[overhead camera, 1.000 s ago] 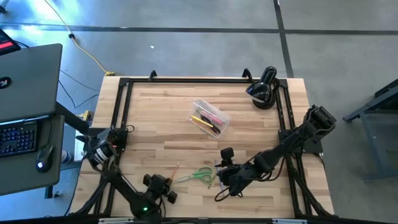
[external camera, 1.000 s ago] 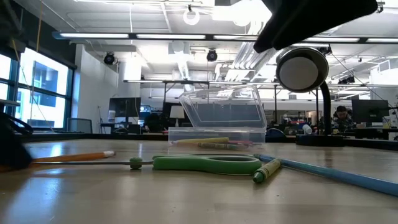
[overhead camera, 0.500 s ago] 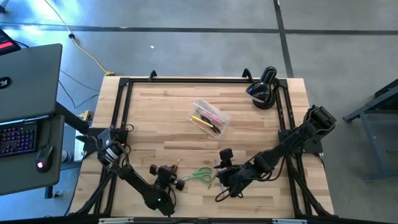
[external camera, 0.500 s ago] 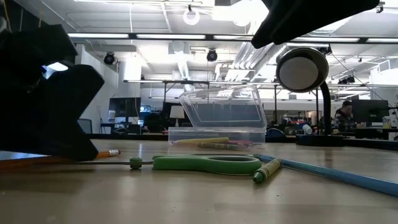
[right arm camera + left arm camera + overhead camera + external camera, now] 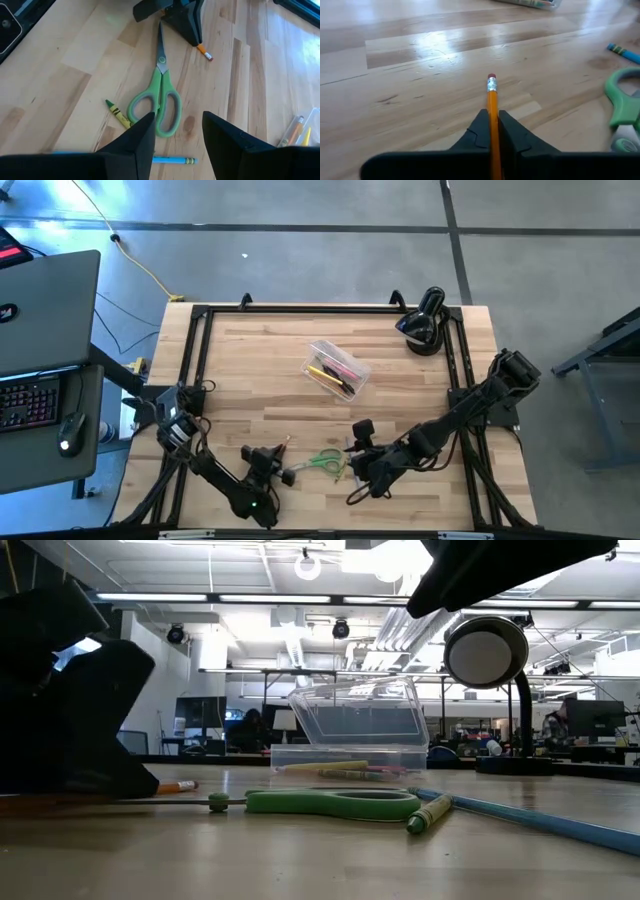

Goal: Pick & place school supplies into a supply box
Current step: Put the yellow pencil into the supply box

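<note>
The orange pencil [image 5: 492, 107], just beside the green scissors [image 5: 159, 97], is now clamped in the left gripper [image 5: 491, 131] jaws, ready to lift; right jaws [image 5: 177, 131] apart.

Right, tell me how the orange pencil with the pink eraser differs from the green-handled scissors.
The orange pencil with the pink eraser sits clamped between the left gripper's fingers; the green-handled scissors lie free, with the right gripper hovering open above them. The pencil is one thin straight stick; the scissors widen into two looped handles behind shut metal blades. Both are down at the wooden table, outside the clear plastic box.
</note>
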Tool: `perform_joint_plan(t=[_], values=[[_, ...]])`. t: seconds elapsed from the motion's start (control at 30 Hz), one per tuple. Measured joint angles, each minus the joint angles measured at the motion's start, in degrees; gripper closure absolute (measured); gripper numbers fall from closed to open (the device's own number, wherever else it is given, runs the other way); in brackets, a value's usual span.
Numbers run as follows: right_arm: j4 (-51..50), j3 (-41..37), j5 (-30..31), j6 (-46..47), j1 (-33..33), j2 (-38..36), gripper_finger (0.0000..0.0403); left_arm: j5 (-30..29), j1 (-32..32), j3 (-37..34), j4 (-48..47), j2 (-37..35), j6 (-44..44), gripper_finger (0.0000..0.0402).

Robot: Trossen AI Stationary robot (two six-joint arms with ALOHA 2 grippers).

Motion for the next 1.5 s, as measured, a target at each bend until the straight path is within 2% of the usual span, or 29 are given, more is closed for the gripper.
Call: perform_joint_plan(t=[0.23, 0.33, 0.53, 0.63, 0.8, 0.9, 0.97, 1.1, 1.2, 1.33, 1.43, 1.5], values=[[0.1, 0.0, 0.3, -0.7, 0.0, 0.0, 0.026, -2.4, 1.4, -0.4, -0.3, -0.5, -0.3, 0.0369], [0.3, 0.0, 2.4, -0.7, 0.0, 0.0, 0.0261, -4.7, 2.1, -0.5, -1.1, -1.9, -0.6, 0.0369], [0.3, 0.0, 5.2, -0.7, 0.0, 0.0, 0.0261, -5.5, 6.4, -0.6, -11.7, -7.8, 1.1, 0.037], [0.3, 0.0, 5.2, -0.6, 0.0, 0.0, 0.0261, -6.3, 9.6, -0.6, -11.4, -11.2, 9.1, 0.037], [0.2, 0.0, 5.2, 3.3, 0.5, 0.0, 0.0261, -11.2, 16.0, -0.5, -1.7, -17.3, 21.0, 0.037], [-0.9, 0.0, 5.1, 6.2, 1.3, 0.0, 0.0261, -10.2, 20.0, -0.5, 5.7, -19.2, 34.6, 0.037], [-2.8, 0.0, 5.1, 7.8, 2.2, 0.0, 0.0261, -6.8, 23.0, -0.4, 13.1, -19.9, 46.1, 0.037], [-7.2, 0.0, 5.5, 12.9, 4.4, 0.0, 0.0261, 5.1, 29.0, -0.5, 29.8, -20.0, 72.2, 0.0369], [-10.7, 0.0, 5.8, 17.5, 6.3, 0.0, 0.0261, 12.5, 33.3, -0.4, 40.6, -20.1, 87.3, 0.0369], [-15.6, 0.0, 8.9, 24.3, 9.3, 0.0, 0.0261, 23.5, 38.7, -0.4, 47.9, -20.1, 100.1, 0.0369], [-18.1, 0.0, 10.9, 28.0, 11.4, 0.0, 0.0261, 33.9, 42.4, 0.0, 47.4, -20.1, 106.0, 0.0369], [-18.8, 0.0, 11.7, 29.2, 12.5, 0.0, 0.0261, 38.1, 44.5, 0.0, 46.5, -20.1, 109.1, 0.0369]])
